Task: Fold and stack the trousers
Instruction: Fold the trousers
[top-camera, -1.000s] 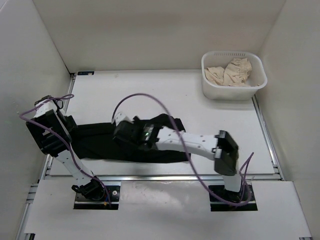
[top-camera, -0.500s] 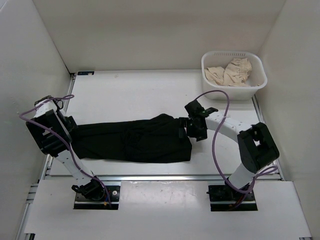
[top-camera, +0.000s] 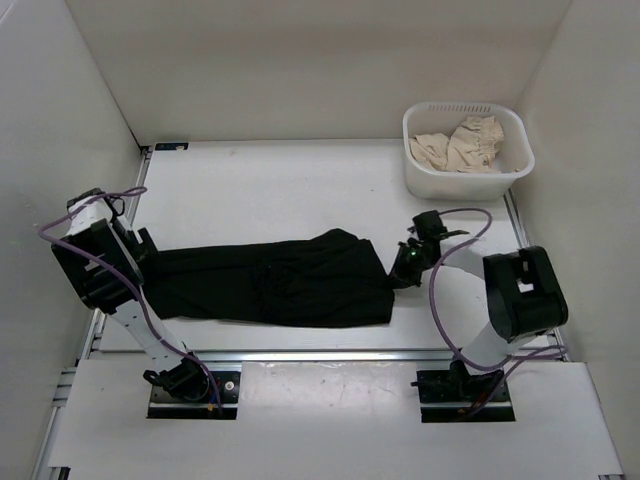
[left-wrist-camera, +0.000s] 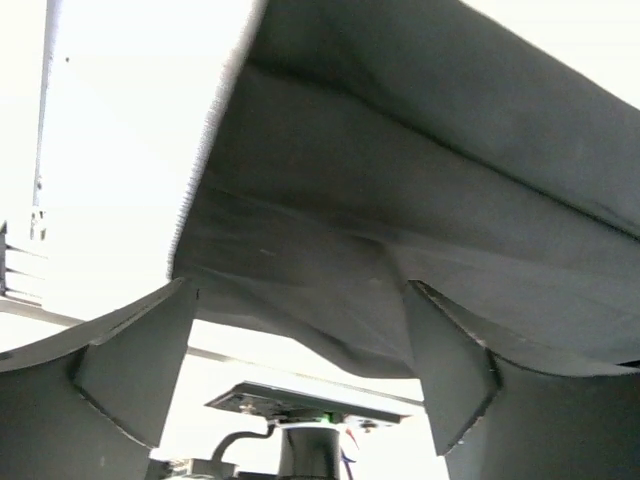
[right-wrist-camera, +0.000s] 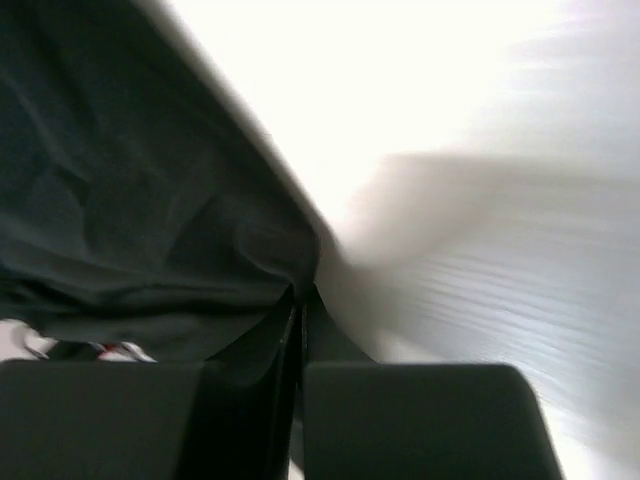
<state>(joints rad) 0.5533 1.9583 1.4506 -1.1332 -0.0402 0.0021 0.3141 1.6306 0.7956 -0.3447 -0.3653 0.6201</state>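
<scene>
Black soft-fabric trousers (top-camera: 270, 285) are laid flat on the white table (top-camera: 260, 190), with the long axis running left to right across its near half. Their right end is met by the right gripper (right-wrist-camera: 301, 292), its jaws pressed together on a pucker of the cloth's edge, the arm folded low and reaching inward. The left end is faced by the left gripper (left-wrist-camera: 300, 290), spread wide with nothing held.

There is one pair of black trousers (top-camera: 270, 285) on one white worktop (top-camera: 280, 190). There is one white basket (top-camera: 420, 182) with light cloth (top-camera: 460, 145) inside; how many pieces, I cannot tell. There are two robot arms, the left arm (top-camera: 100, 272) and the right arm (top-camera: 515, 300), and two tools, the left tool (left-wrist-camera: 300, 290) and the right tool (top-camera: 403, 270).
</scene>
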